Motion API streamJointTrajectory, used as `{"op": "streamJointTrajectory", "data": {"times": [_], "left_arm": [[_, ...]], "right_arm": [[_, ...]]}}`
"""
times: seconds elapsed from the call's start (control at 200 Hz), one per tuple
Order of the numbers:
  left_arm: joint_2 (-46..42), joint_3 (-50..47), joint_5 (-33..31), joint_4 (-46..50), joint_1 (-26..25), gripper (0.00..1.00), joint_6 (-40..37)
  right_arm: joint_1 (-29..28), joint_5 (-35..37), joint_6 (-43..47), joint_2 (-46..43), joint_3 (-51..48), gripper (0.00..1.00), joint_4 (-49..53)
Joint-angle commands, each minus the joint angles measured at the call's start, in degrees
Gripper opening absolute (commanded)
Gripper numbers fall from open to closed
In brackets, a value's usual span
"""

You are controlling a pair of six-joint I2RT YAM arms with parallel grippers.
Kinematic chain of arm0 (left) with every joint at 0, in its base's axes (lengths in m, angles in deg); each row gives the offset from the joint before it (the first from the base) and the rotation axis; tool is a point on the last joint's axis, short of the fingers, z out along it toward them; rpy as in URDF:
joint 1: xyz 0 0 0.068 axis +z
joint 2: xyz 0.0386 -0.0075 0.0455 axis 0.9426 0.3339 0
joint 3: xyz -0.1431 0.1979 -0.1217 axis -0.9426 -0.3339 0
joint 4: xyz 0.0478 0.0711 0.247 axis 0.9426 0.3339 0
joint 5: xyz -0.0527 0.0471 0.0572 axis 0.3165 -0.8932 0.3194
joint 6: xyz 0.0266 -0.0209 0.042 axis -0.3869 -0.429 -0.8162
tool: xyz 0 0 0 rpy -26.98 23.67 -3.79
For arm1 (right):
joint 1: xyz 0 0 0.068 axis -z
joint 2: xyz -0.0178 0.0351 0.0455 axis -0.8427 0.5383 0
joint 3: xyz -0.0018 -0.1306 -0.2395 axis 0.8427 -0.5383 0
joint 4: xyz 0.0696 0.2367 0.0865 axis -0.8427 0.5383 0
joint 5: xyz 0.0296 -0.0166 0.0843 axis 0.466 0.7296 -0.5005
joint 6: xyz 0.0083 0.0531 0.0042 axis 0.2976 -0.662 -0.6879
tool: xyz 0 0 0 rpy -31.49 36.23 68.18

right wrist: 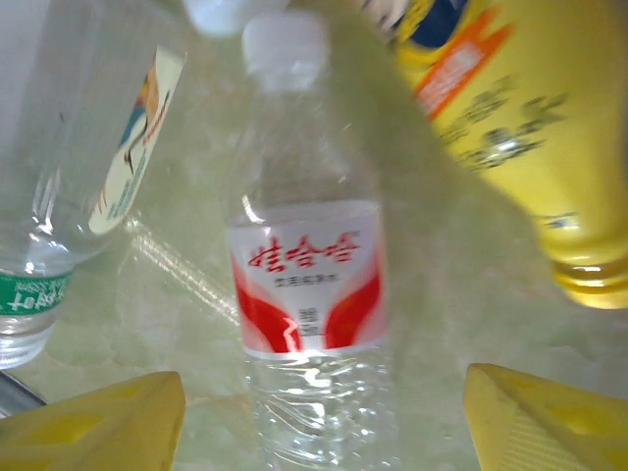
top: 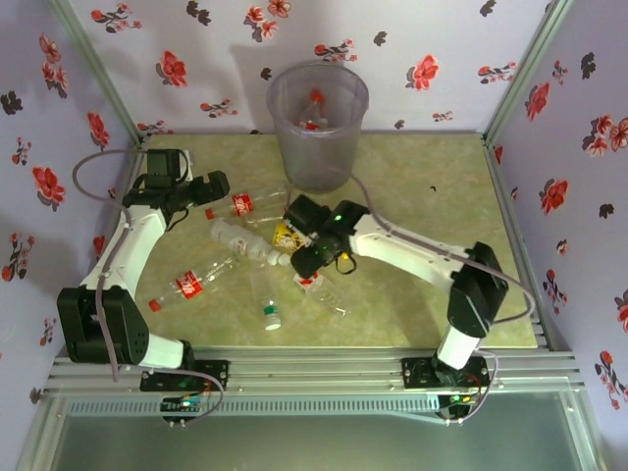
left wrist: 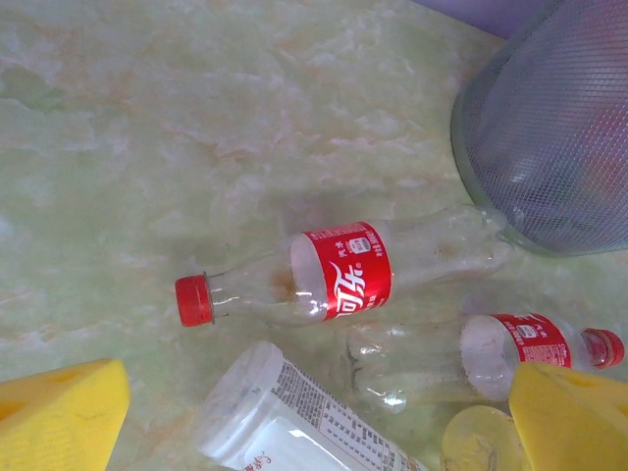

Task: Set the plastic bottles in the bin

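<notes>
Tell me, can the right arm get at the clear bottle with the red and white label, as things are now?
Probably yes. The right gripper hangs open right above the clear bottle, its fingers on either side, nothing over it. The yellow bottle lies close, so that side is tight.

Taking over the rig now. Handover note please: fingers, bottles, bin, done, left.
Left gripper: fingers open, empty; red-label bottle lies just ahead, beside the bin.
Right gripper: fingers open either side of the white-cap bottle, not closed on it.
Done: at least one red-capped bottle seems to be inside the bin.
Left: several bottles on the table, among them the yellow bottle and the green-label bottle.
</notes>
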Motion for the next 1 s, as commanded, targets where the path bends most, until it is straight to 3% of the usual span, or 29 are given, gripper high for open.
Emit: {"op": "streamJointTrajectory", "data": {"times": [0.0, 0.55, 0.995], "left_arm": [[0.24, 1.25, -0.74, 1.02, -0.19, 1.00, -0.91], [-0.40, 1.20, -0.72, 1.04, -0.19, 1.00, -1.26], [-0.48, 1.22, -0.76, 1.07, -0.19, 1.00, -1.27]], "right_arm": [[-0.66, -1.93, -2.10, 2.45, -0.81, 0.77, -1.26], [-0.63, -0.10, -2.87, 11.30, -5.13, 0.78, -8.13], [-0.68, 0.47, -3.29, 7.55, -5.57, 0.65, -5.61]]}}
